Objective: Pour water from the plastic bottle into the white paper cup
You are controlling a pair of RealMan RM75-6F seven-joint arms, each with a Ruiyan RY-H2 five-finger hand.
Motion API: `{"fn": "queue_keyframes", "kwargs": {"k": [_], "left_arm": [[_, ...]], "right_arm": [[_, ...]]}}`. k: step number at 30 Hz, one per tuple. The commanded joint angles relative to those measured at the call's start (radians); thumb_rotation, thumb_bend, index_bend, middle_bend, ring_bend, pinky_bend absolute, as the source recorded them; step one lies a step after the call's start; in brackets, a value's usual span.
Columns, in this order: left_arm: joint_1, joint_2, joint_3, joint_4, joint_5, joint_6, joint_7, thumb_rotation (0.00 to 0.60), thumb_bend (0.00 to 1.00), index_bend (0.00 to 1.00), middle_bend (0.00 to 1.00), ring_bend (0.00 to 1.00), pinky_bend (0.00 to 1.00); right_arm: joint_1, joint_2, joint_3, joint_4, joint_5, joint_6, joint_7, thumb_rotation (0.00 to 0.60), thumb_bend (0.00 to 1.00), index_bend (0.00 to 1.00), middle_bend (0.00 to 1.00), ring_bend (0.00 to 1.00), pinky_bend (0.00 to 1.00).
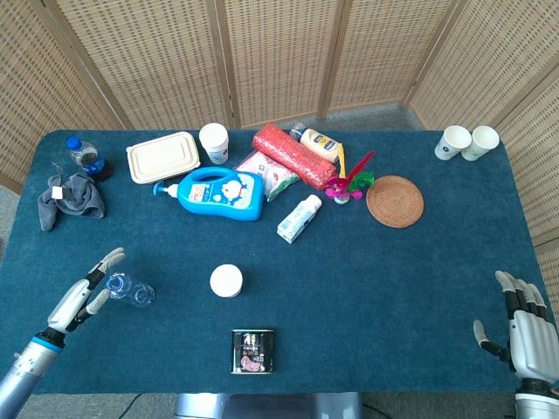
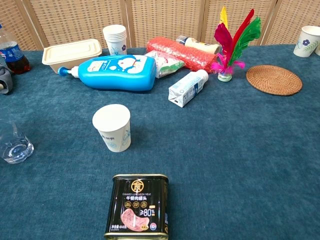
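the left hand [image 1: 86, 295] is lying low at the near left of the dark blue cloth-covered table [image 1: 393, 288], its fingers spread and holding nothing, with the small clear plastic bottle [image 1: 129, 291] standing just beside the fingertips and, as far as the head view is showing, not touching them. the bottle is sitting upright with a little water pooling in its base, and only that base is showing at the left edge of the chest view. the white paper cup [image 2: 113, 127] is waiting upright and open-mouthed near the middle, to the right of the bottle and behind the black rectangular tin of luncheon meat [image 2: 138, 206]. the step in hand appears to be the release: the fingers have let go of the bottle and are needing to draw back gently, since thin plastic is likely to buckle or tip. the right hand [image 1: 526, 330] is resting at the near right corner, fingers apart, empty, well away from everything.
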Motion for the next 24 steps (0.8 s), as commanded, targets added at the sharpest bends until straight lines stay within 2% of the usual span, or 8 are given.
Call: {"fn": "queue_keyframes", "kwargs": {"k": [1,10,19,21,24], "left_arm": [[0.007,0.016,0.0,-0.016,0.007,0.02,0.002,0.007,0.32,0.0,0.0,0.0,0.01],[0.028,0.056,-0.003,-0.059,0.012,0.073,0.004,0.001,0.32,0.0,0.0,0.0,0.02],[0.065,0.126,-0.035,-0.151,-0.004,0.167,0.028,0.006,0.32,0.0,0.0,0.0,0.06],[0.078,0.139,-0.046,-0.174,-0.008,0.198,0.051,0.034,0.32,0.0,0.02,0.02,0.08],[0.095,0.166,-0.056,-0.217,-0.013,0.228,0.078,0.169,0.33,0.0,0.04,0.07,0.12]], "right_arm": [[0.001,0.0,0.0,-0.002,0.0,-0.001,-0.002,0.6,0.42,0.0,0.1,0.0,0.0],[0.009,0.003,0.002,-0.015,-0.002,-0.006,-0.02,0.6,0.42,0.0,0.1,0.0,0.0],[0.019,0.009,0.006,-0.04,-0.014,-0.005,-0.055,0.6,0.42,0.0,0.1,0.0,0.0],[0.021,0.01,0.006,-0.046,-0.016,-0.004,-0.067,0.6,0.42,0.0,0.1,0.0,0.0],[0.024,0.01,0.006,-0.051,-0.019,-0.003,-0.08,0.6,0.42,0.0,0.1,0.0,0.0]]}}
